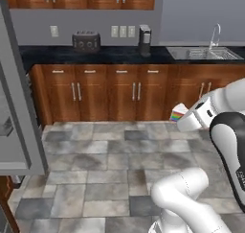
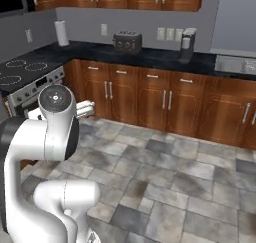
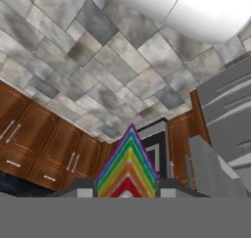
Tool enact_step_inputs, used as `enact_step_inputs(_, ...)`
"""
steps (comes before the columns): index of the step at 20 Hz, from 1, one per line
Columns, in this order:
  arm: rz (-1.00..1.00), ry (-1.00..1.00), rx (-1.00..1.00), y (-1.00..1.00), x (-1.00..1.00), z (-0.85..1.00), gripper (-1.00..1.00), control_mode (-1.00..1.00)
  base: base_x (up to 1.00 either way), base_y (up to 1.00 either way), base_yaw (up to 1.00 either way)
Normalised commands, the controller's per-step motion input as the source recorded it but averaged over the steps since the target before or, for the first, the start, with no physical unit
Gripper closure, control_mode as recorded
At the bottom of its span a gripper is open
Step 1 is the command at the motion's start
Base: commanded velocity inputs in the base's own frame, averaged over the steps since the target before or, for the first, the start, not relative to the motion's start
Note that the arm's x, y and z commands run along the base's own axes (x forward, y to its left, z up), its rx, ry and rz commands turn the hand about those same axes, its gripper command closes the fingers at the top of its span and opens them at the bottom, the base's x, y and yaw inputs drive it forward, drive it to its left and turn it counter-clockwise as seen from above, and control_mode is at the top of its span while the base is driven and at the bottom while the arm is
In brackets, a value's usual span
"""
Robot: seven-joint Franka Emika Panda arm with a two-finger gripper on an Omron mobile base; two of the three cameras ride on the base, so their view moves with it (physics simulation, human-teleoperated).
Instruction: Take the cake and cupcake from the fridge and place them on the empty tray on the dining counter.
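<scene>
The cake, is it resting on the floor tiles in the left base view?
No, the cake is up in the air at the end of the arm, between the jaws of the gripper, well above the grey floor tiles.

Both base views look forward and down from behind the arm, one from its left and one from its right, sharing the tiled floor (image 1: 95, 179), the brown cabinets (image 1: 119, 90) and the toaster (image 2: 127, 41) far beyond the jaws. The hand view sits close behind the jaws, rolled so the floor lies above them.
</scene>
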Motion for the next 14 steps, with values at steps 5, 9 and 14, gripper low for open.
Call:
enact_step_inputs(5, 0.0, 0.0, 0.0, 0.0, 0.0, 0.0, 1.0, 1.0, -0.29, -0.01, -0.48)
enact_step_inputs(9, 0.0, 0.0, 0.0, 0.0, 0.0, 0.0, 1.0, 1.0, -0.28, 0.0, -0.48)
enact_step_inputs(14, 0.0, 0.0, 0.0, 0.0, 0.0, 0.0, 1.0, 1.0, -0.29, 0.0, -0.48)
